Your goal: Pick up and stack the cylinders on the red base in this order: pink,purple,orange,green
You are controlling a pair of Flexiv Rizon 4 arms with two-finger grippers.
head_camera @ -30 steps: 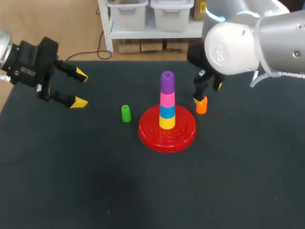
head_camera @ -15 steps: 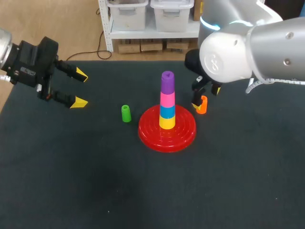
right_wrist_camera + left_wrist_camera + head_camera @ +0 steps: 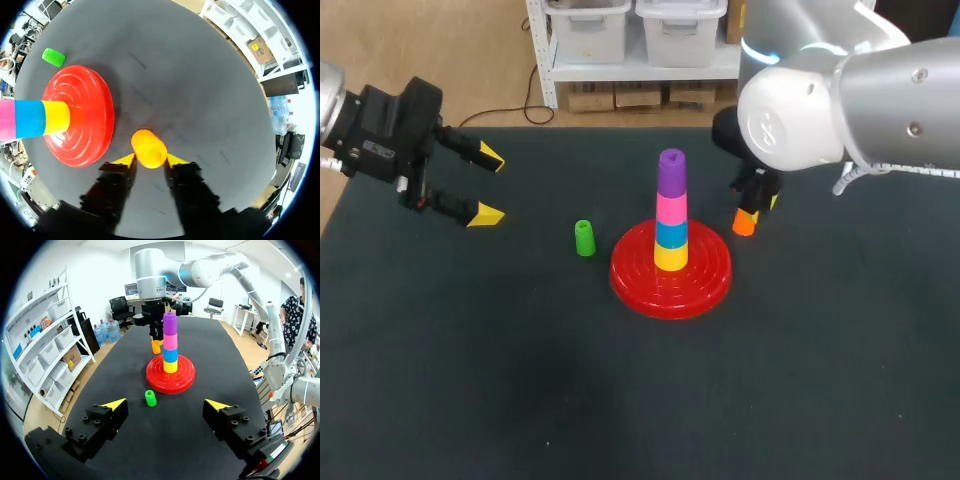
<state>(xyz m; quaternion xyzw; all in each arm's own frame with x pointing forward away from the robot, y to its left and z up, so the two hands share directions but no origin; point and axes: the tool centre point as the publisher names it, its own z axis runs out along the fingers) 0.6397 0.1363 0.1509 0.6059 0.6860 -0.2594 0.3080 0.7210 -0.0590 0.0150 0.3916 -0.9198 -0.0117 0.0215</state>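
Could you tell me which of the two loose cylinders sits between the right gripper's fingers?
The orange cylinder; the green cylinder stands alone beyond the red base.

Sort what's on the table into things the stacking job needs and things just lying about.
Job things: red base; pink cylinder and purple cylinder, already on the stack; orange cylinder, beside the base; green cylinder, standing apart on the other side.
Not in the named order: yellow cylinder and blue cylinder, at the stack's bottom under the pink.

Bright even light, soft shadows — sheen on red base point(image 3: 708, 281)
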